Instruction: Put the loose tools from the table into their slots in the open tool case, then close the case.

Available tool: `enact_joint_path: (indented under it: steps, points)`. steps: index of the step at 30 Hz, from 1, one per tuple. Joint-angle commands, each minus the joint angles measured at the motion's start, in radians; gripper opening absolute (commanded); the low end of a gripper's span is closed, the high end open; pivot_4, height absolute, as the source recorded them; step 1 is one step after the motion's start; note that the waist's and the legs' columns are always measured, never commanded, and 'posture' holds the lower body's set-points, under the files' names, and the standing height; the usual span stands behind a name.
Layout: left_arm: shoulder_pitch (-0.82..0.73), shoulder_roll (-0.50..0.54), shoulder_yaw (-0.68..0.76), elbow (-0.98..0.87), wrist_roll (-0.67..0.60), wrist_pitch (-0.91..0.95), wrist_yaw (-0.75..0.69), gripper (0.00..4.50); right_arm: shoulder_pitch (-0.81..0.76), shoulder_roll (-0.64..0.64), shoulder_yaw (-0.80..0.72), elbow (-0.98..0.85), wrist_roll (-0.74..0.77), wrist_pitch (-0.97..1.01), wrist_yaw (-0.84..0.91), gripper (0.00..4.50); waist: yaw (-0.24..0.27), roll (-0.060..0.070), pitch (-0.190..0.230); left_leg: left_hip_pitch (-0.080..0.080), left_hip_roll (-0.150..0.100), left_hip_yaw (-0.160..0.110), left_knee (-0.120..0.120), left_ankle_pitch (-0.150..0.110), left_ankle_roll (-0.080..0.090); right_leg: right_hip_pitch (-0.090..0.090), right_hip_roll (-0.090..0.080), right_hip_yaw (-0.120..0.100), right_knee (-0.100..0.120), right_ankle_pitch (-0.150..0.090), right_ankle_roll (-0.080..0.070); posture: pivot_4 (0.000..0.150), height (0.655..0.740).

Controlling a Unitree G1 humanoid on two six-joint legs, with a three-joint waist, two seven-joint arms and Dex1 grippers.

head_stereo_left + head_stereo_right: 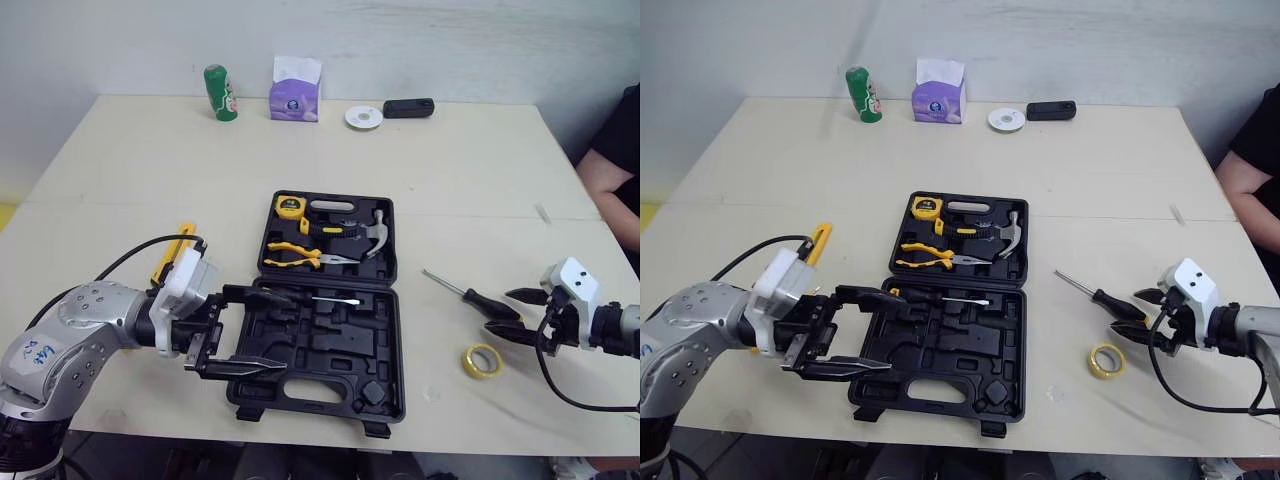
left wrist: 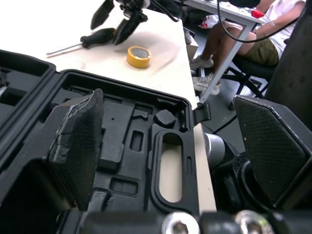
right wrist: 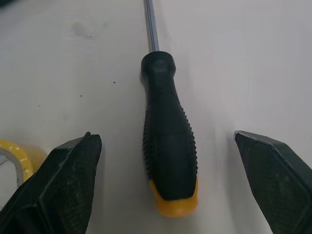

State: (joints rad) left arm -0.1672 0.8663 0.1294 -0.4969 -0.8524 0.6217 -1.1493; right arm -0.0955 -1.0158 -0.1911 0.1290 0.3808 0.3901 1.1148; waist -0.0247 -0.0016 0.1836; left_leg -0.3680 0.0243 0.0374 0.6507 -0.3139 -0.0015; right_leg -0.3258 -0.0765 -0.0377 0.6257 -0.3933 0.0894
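Two claws, both spread and holding nothing. Furthest left of the tool case [image 1: 385,345] lies a yellow tool [image 1: 183,238], just beyond the case's left edge and partly hidden behind my left wrist. My left claw [image 1: 289,331] reaches from that side over the near half of the case, fingers wide apart above empty moulded slots. Whether the lower finger touches the tray I cannot tell.

The case lies open and flat. Its far half holds a tape measure [image 1: 290,206], pliers [image 1: 292,255] and a hammer [image 1: 375,232]. A slim screwdriver [image 1: 322,299] sits in the slot along the near half's far edge.

Right of the case, on the bare table [image 1: 130,150], the loose screwdriver [image 1: 478,297] lies with its shaft pointing back toward the case. A roll of yellow tape [image 1: 481,360] sits just nearer than its handle. My right claw [image 1: 497,311] is furthest right, its fingers [image 3: 63,180] straddling the black handle, one on each side and apart from it.
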Motion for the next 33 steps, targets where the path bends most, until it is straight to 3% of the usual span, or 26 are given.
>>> enact_joint_path:
  steps: [1,2,5,10,15,20,26,33]
  points:
    - [0.003,0.006,0.007,-0.023,0.002,-0.007,-0.002,4.46,0.006,0.007,0.008,0.008,-0.027,-0.042,0.011,4.50,0.000,0.000,0.000,0.000,0.000,0.000,0.000,0.000,0.000,0.000,0.000,0.000,0.000,0.000,0.000,0.150,0.7400]
    - [0.003,0.004,0.008,-0.024,0.002,-0.009,0.000,4.46,0.009,0.011,0.009,0.007,-0.027,-0.047,0.015,4.50,0.000,0.000,0.000,0.000,0.000,0.000,0.000,0.000,0.000,0.000,0.000,0.000,0.000,0.000,0.000,0.150,0.7400]
    - [0.004,0.000,0.009,-0.024,0.006,-0.015,0.004,4.50,0.017,0.018,0.002,0.011,-0.032,-0.065,0.012,3.59,0.000,0.000,0.000,0.000,0.000,0.000,0.001,0.000,0.000,0.000,0.000,0.000,0.001,0.000,0.000,0.150,0.7400]
    - [0.003,-0.021,0.012,-0.022,0.022,-0.052,0.000,4.50,0.025,0.026,-0.008,0.017,-0.035,-0.104,0.003,1.02,0.000,0.000,0.000,0.000,0.000,0.000,0.001,0.000,0.000,0.000,0.000,0.000,0.001,0.000,0.000,0.150,0.7400]
    - [-0.014,-0.105,0.021,-0.004,0.058,-0.171,0.000,4.50,0.024,0.029,-0.018,0.024,-0.036,-0.128,-0.011,0.92,-0.001,0.000,0.000,0.000,0.000,0.000,0.001,0.000,0.000,0.000,0.000,0.000,0.001,0.000,0.001,0.150,0.7400]
    - [-0.032,-0.096,0.001,0.020,0.061,-0.162,-0.024,4.50,0.029,0.013,-0.054,-0.007,-0.020,-0.134,-0.014,0.92,-0.001,0.000,0.000,0.000,0.000,0.000,0.002,0.001,0.000,0.000,0.001,0.000,0.002,0.001,0.001,0.150,0.7400]
    - [-0.083,-0.094,0.009,0.094,0.074,-0.152,-0.018,4.50,0.010,-0.021,-0.098,-0.184,0.007,-0.058,-0.029,0.92,-0.001,0.000,0.000,0.000,0.000,0.000,0.001,0.001,0.000,0.000,0.000,0.000,0.002,0.001,0.001,0.150,0.7400]
    - [-0.038,-0.060,0.014,0.207,0.183,-0.269,-0.102,4.50,-0.141,-0.084,-0.008,-0.507,0.111,0.362,-0.119,0.92,-0.002,0.002,0.002,-0.001,0.000,0.000,0.000,0.002,-0.001,-0.002,0.001,0.001,0.002,0.001,0.001,0.150,0.7400]
